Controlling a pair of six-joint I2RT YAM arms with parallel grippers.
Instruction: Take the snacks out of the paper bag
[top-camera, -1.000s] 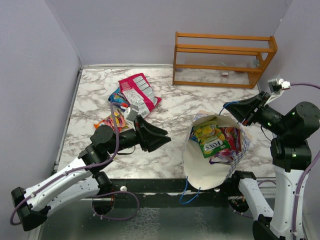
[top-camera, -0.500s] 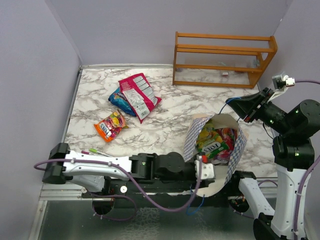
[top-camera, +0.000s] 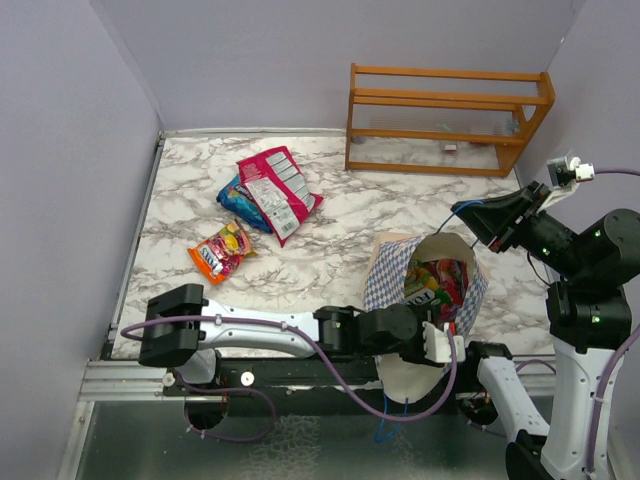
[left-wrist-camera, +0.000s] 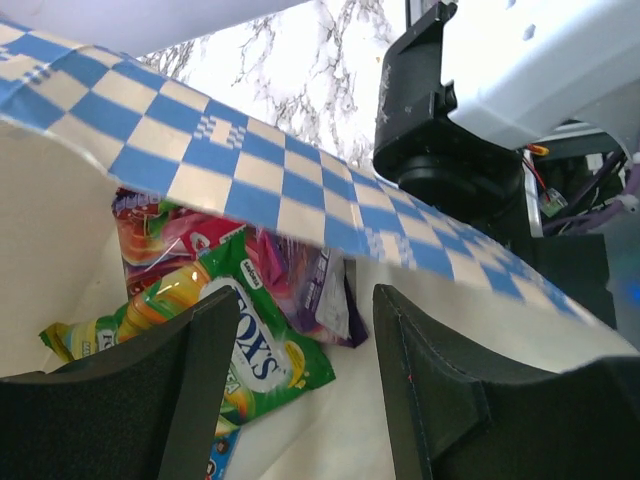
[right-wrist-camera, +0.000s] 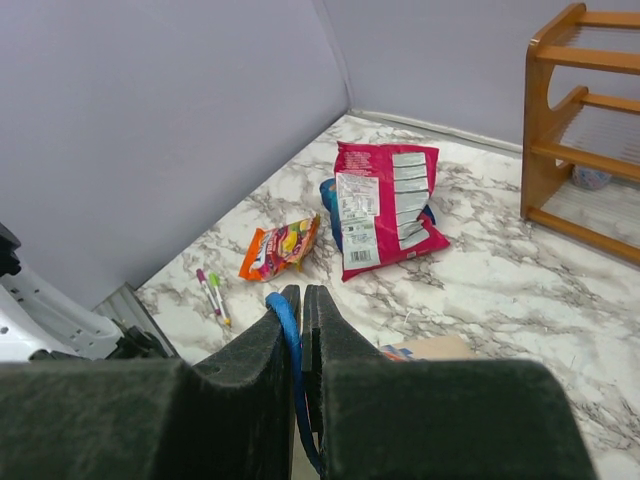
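Note:
The paper bag stands near the table's front right, mouth tilted toward the front, blue-and-white chequered outside. Inside lie snacks: a green FOX'S packet, a purple packet and a red one. My left gripper is open and empty at the bag's mouth, just above the cream inner wall. My right gripper is shut on the bag's blue cord handle and holds it up.
A red-pink packet lies over a blue chip bag at the back left, with an orange packet nearer. Two pens lie by the left front edge. An orange wooden rack stands at the back right.
My left arm has swung from the left side along the front edge to the bag's mouth. The right gripper still holds the handle, and the bag stands more upright.

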